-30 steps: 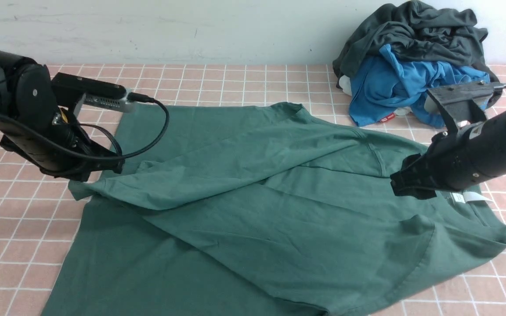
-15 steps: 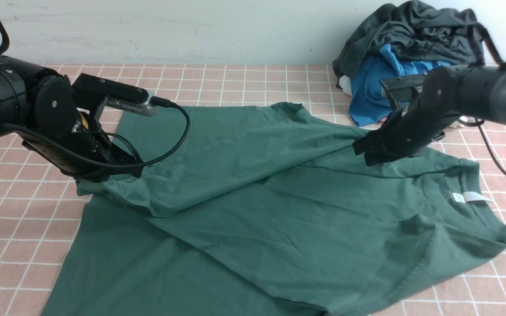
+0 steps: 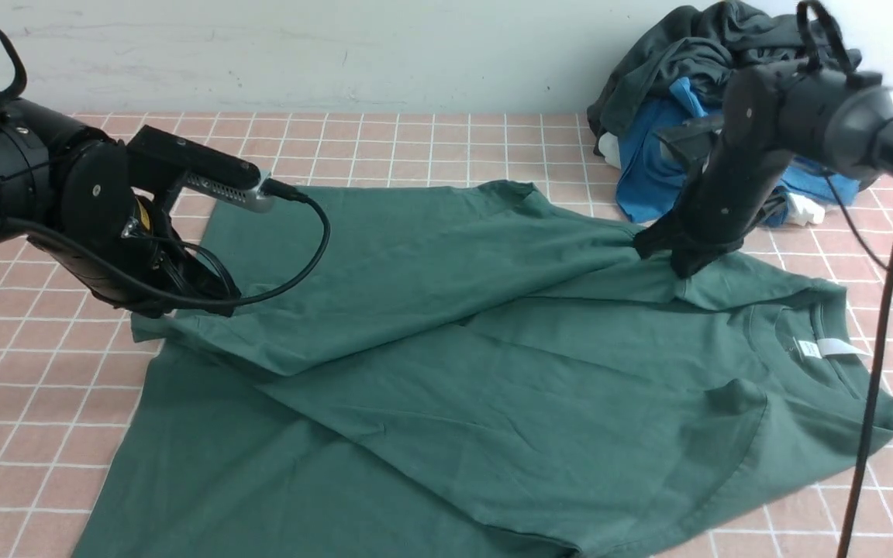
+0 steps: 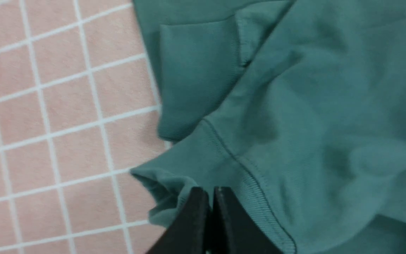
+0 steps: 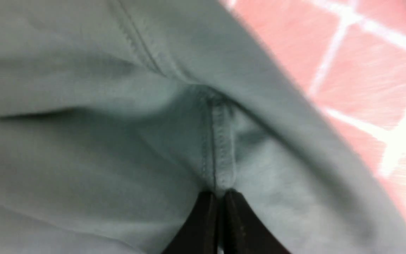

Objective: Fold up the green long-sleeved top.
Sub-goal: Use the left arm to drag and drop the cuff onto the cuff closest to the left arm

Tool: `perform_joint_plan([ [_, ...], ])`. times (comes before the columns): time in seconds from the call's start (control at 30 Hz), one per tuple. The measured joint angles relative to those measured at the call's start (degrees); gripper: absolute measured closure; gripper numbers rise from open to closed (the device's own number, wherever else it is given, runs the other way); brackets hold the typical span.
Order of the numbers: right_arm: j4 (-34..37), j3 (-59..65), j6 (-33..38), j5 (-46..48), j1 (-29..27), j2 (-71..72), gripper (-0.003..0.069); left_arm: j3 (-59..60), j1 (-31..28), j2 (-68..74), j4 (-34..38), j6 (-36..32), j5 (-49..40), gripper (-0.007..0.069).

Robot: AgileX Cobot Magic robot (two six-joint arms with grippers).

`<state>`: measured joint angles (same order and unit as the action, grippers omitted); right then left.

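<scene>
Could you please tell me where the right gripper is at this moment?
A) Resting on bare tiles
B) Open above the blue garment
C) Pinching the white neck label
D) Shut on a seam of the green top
D: in the right wrist view the right gripper has its jaws pressed together on a stitched seam of the green long-sleeved top.

The work surface [image 3: 431, 147] is covered with small square pink tiles, separated by white grout lines in a regular grid. It is bounded at the far side by a plain off-white wall [image 3: 299, 54], on which faint scuffs are seen. Only soft shadows are cast under even light.
</scene>
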<state>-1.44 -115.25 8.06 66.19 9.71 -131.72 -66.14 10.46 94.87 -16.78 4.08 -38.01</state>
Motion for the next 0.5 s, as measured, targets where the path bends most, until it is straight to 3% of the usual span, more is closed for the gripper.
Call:
perform_joint_plan([
  [0.2, 0.9, -5.3, 3.2, 4.1, -2.5, 0.0, 0.0657, 0.0, 0.0, 0.0, -5.3, 5.5, -0.2, 0.0627],
  [0.4, 1.4, -5.5, 5.2, 4.6, -3.3, -1.2, 0.0647, 0.0, 0.1, 0.0, -5.0, 6.2, -4.3, 0.062],
  [0.5, 1.4, -5.6, 5.5, 4.7, -3.3, -2.4, 0.0582, 0.0, 0.1, 0.0, -4.9, 5.9, -5.5, 0.0549],
])
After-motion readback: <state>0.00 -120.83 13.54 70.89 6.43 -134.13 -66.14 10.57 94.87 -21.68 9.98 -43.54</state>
